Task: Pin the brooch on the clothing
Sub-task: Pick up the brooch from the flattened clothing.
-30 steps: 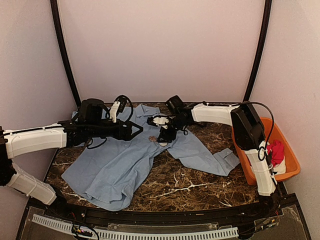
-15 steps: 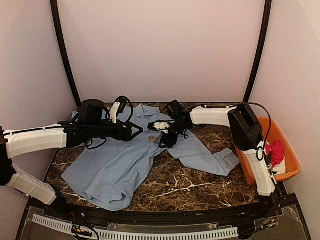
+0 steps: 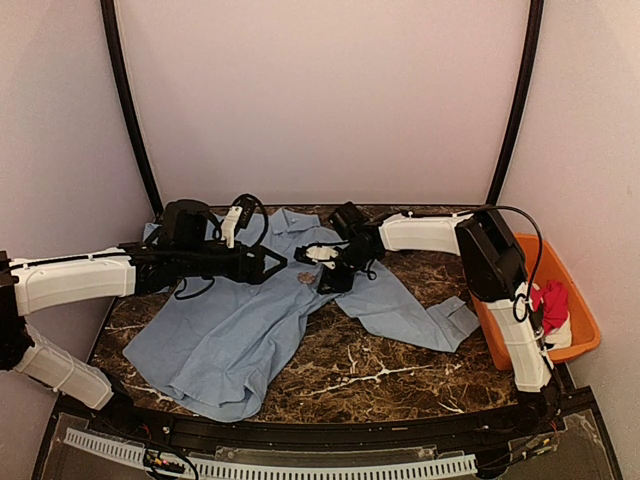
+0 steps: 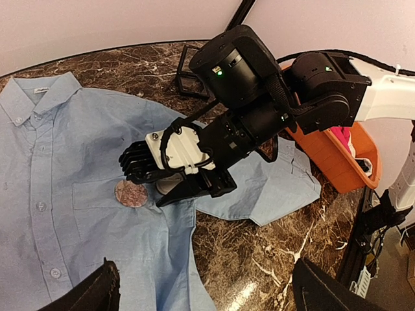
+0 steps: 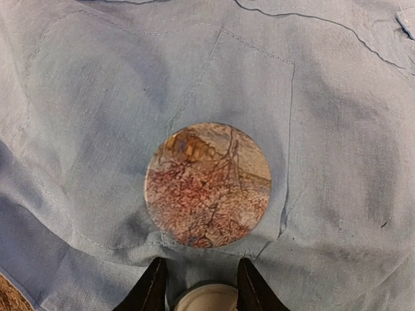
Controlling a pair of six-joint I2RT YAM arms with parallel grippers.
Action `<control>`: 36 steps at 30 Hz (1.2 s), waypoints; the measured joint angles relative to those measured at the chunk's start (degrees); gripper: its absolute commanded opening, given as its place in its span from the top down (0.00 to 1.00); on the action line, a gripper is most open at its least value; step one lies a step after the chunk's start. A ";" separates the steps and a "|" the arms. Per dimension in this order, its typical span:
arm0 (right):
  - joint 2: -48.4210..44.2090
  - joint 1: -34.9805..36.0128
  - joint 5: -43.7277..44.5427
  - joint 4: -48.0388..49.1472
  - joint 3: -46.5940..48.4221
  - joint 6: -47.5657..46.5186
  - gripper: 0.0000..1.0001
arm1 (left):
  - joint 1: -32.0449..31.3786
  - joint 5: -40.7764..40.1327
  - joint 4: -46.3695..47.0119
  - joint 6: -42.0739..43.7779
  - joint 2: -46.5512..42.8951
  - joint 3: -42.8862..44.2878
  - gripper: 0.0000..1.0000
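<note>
Slides left since 1 second ago, narrowing right pincer (image 5: 202, 285) around a pale round piece (image 5: 206, 300); cannot tell if pinched. Holds left pincer (image 3: 272, 266) spread alongside. Finds brooch (image 5: 207, 184) just ahead, flat on shirt (image 5: 337, 129) pocket. Fastening step; next needs careful alignment.

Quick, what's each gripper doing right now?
Left gripper: open, empty.
Right gripper: jaws partly apart around a pale round piece, just short of the brooch; cannot tell if it is gripped.
</note>
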 measured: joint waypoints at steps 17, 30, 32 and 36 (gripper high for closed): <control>-5.05 -3.98 -11.89 -1.29 -1.66 18.64 0.44 | 0.00 0.24 0.09 0.00 1.18 0.04 0.08; -4.98 -9.94 -24.81 6.88 -7.85 42.82 0.47 | -0.72 2.21 6.86 -3.63 13.09 0.90 0.14; -4.79 -9.79 -25.22 7.15 -7.93 44.26 0.47 | -1.40 1.90 7.85 -4.15 15.04 1.66 0.15; -3.72 -9.53 -25.24 7.04 -7.80 45.88 0.47 | -2.45 1.42 10.38 -5.27 18.53 3.15 0.16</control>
